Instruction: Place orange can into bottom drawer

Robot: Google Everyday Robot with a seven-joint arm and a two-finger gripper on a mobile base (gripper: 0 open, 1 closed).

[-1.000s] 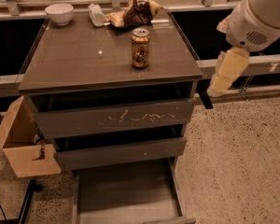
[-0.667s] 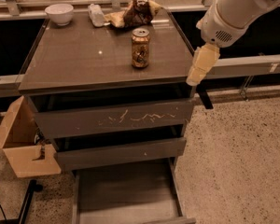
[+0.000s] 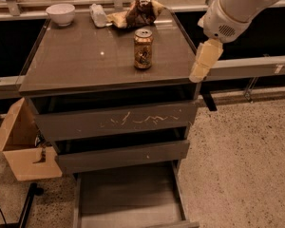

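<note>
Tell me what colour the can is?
The orange can is orange-brown with a silver top, in the camera view. The hand hangs at the right edge of the cabinet.

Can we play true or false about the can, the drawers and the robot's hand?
1. The can stands upright on the cabinet top. True.
2. The bottom drawer is shut. False: it is pulled open.
3. The gripper holds the can. False: it hangs by the right edge of the cabinet top, apart from the can.
4. A white bowl sits at the back left corner of the cabinet top. True.
5. The snack bag lies in the bottom drawer. False: it lies on the cabinet top, behind the can.
</note>
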